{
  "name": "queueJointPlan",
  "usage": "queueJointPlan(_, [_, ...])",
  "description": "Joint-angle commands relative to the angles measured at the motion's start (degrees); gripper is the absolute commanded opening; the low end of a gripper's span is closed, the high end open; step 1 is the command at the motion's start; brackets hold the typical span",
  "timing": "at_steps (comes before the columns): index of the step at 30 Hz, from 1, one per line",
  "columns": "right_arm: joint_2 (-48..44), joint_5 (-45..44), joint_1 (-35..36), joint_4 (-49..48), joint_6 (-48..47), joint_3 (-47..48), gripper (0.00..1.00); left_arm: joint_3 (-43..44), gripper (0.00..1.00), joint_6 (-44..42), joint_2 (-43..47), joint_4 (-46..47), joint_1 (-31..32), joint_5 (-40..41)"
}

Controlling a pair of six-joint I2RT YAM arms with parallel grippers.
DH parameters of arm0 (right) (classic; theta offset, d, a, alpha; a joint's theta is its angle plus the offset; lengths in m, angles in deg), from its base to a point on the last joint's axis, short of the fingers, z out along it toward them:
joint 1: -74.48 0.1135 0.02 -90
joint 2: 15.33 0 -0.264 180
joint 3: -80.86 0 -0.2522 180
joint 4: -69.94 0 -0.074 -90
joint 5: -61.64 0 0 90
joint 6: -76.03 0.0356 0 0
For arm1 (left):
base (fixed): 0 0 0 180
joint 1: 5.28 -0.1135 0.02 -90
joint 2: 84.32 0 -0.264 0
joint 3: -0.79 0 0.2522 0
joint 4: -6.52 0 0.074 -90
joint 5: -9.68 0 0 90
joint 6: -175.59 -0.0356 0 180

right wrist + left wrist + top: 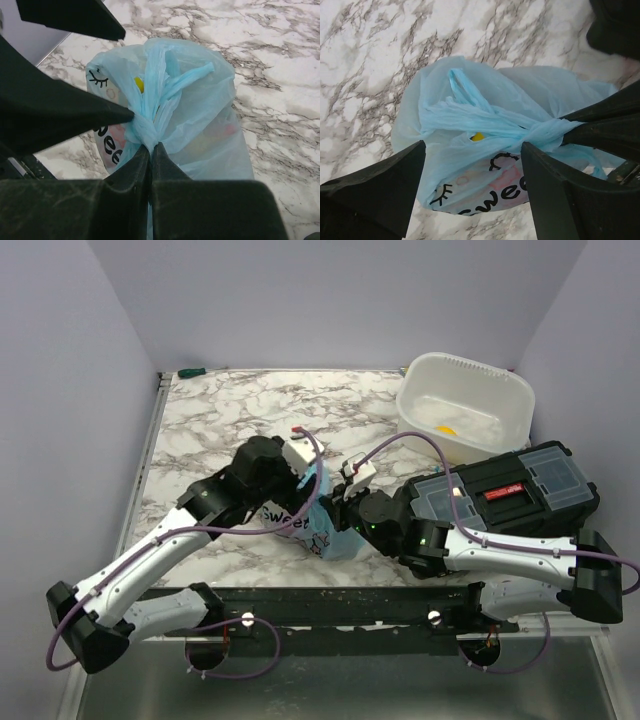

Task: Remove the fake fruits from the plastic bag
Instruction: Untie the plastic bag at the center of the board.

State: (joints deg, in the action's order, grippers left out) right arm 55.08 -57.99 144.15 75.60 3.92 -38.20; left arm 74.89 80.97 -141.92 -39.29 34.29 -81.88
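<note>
The light-blue plastic bag (330,535) stands on the marble table between both arms, its printed side toward the near edge. My right gripper (151,147) is shut on the twisted neck of the plastic bag (200,100), where the handles bunch together. My left gripper (474,147) is open just above the plastic bag (470,115), one finger on each side and touching nothing. A yellow fake fruit (477,136) peeks through a gap under the handles. It also shows in the right wrist view (139,84). Faint reddish and yellowish shapes show through the bag's wall; the other fruits are hidden.
A white plastic tub (412,405) stands at the back right with a small yellow thing (445,428) in it. A black organiser case (510,490) lies at the right, beside my right arm. A small green object (190,371) sits at the back left corner.
</note>
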Motion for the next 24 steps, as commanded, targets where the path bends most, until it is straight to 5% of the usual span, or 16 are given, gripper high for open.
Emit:
queueJointPlan(1, [-0.9,1.0,0.1,-2.1,-0.5,0.4,0.05,2.2,0.77,-8.7,-6.1,-6.3,7.3,20.4])
queueJointPlan(8, [-1.5,1.4,0.1,-1.6,-0.2,0.4,0.05,6.1,0.76,-8.9,-11.3,-8.2,8.4,26.5])
queueJointPlan(13, [-3.1,1.7,0.1,-2.5,0.9,-1.1,0.05,2.8,0.72,-10.5,-9.4,-1.4,8.4,25.3])
queueJointPlan(17, [-2.9,1.9,0.2,-2.4,1.1,-1.2,0.06,1.4,0.52,-9.1,-9.0,1.8,8.3,23.0])
queueJointPlan(22, [-2.2,2.0,0.1,-2.2,2.1,-1.7,0.06,2.3,0.13,-6.4,-9.5,0.9,8.0,19.3])
queueJointPlan(24, [-1.8,1.3,0.1,-2.5,2.1,-1.8,0.06,2.3,0.06,-5.7,-9.2,0.7,8.0,20.0])
